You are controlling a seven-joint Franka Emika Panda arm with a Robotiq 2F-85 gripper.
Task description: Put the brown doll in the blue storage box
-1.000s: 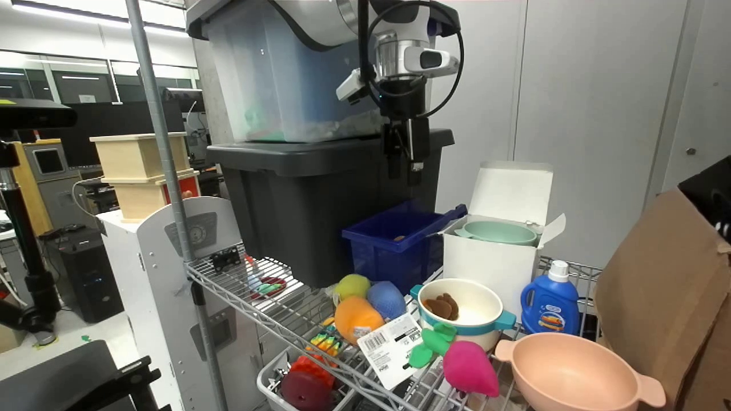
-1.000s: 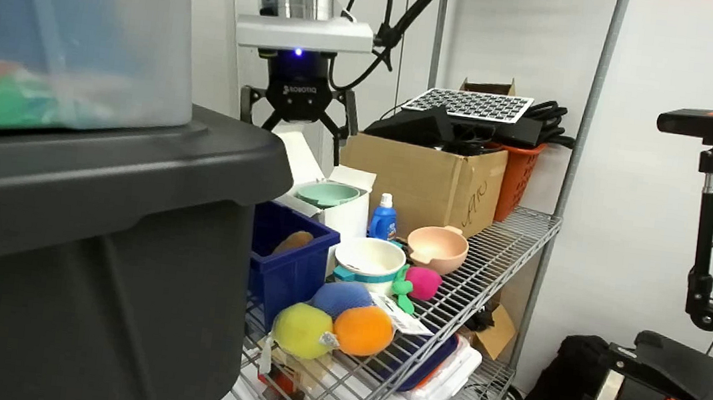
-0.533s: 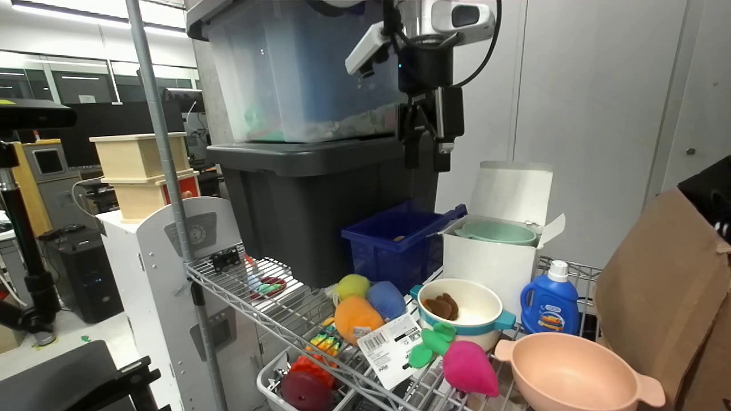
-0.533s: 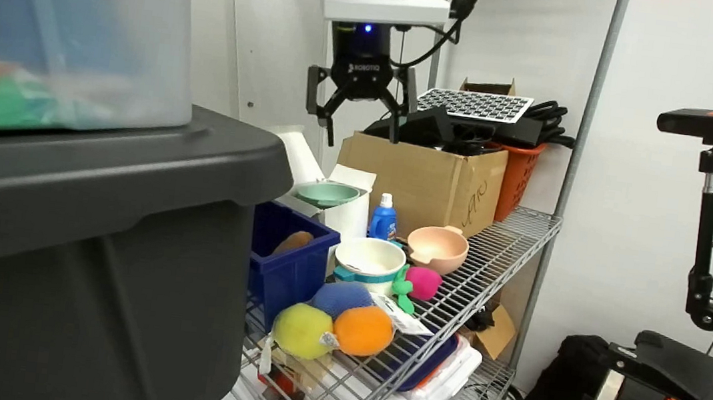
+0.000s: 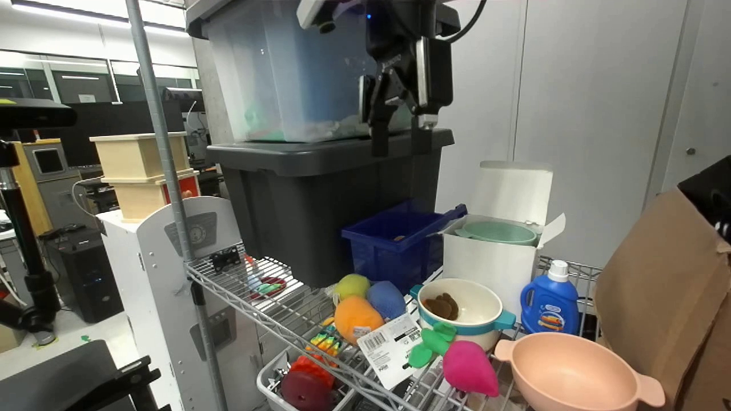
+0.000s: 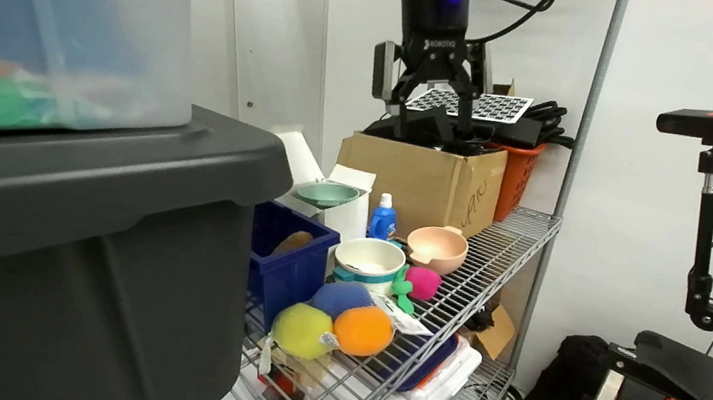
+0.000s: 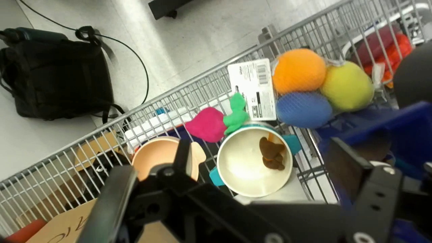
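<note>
The fingers (image 7: 182, 155) of the gripper (image 6: 433, 120) are spread wide and held above the wire shelf (image 6: 497, 260), apart from everything set on it. Below and to one side of them, the brown doll (image 6: 293, 242) is seen inside the blue storage box (image 6: 289, 286), partly hidden by its wall. In the wrist view a white pot (image 7: 241, 168) is framed between the fingers, with a brown object (image 7: 271, 153) lying in it; a peach bowl (image 7: 155, 153) is partly covered by one finger, the blue storage box by the opposite one. Lower than the fingers, a green bowl (image 5: 497, 233) is set in an open white carton (image 5: 485, 265).
</note>
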